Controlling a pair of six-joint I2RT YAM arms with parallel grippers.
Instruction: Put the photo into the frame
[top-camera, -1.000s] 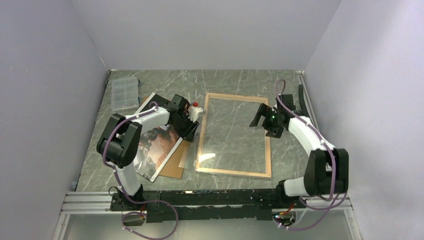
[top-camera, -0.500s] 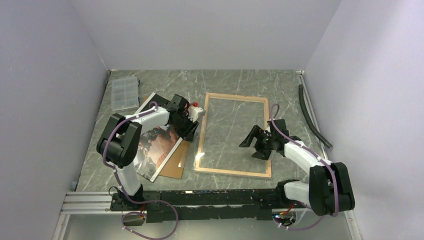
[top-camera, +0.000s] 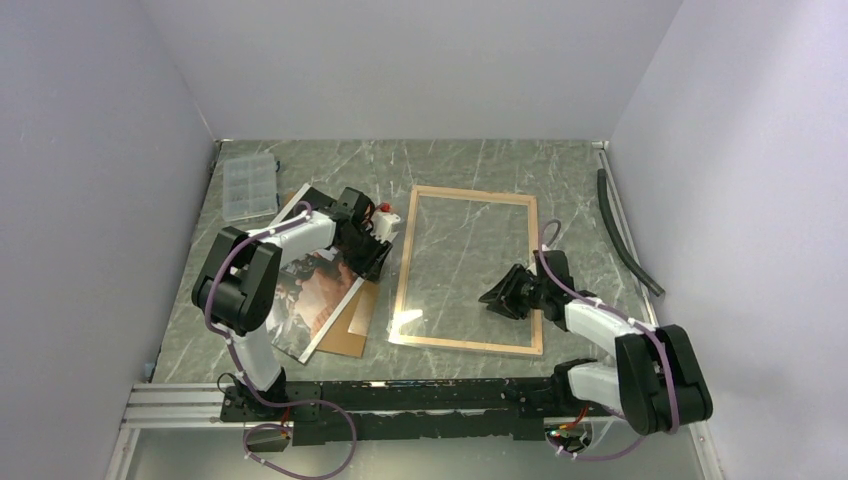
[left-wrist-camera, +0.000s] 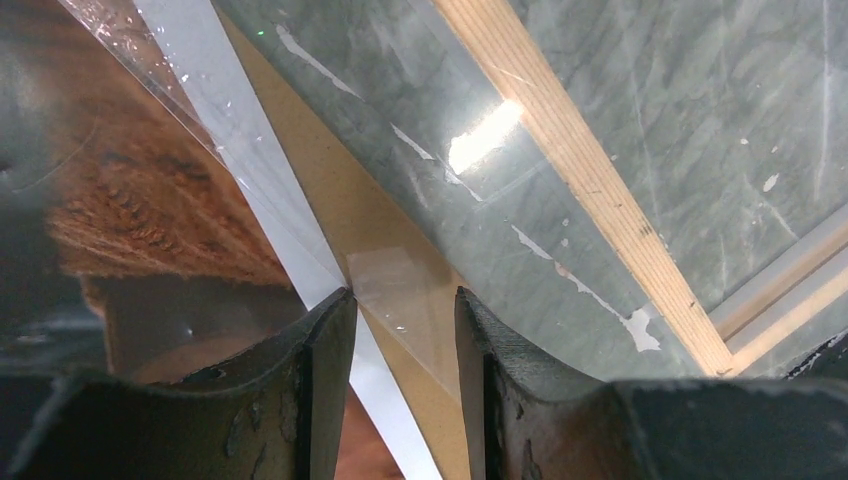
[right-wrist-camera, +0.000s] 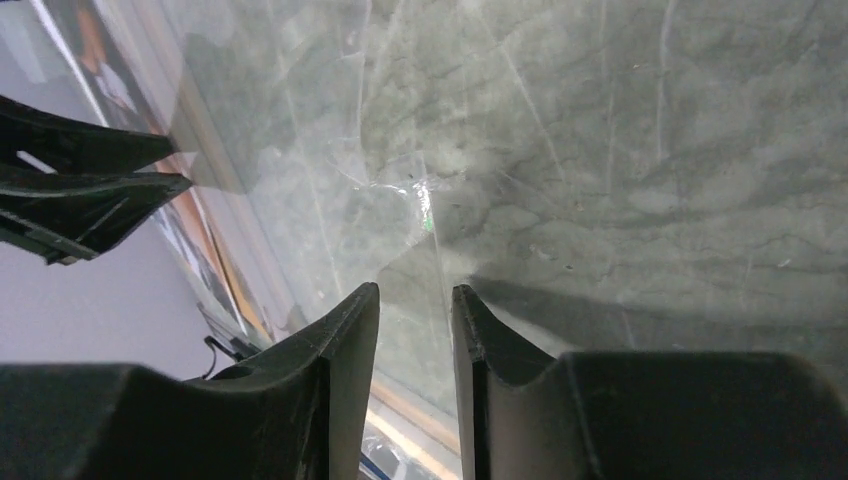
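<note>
On the counter (top-camera: 480, 165), the frame (top-camera: 467, 262) lies flat in the middle. The photo (top-camera: 315, 295) lies left of it. The right claw (right-wrist-camera: 415, 295) hangs over the frame's lower right, fingers a little apart. The left claw (left-wrist-camera: 402, 300) is at the photo's right edge. I cannot tell if it grips.

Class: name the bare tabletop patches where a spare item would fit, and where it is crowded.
Free: the far strip between frame and back wall; the far-right patch between frame and black tube; the near-left corner beside the photo. Crowded: left of the frame, where photo, brown board and left arm overlap.
</note>
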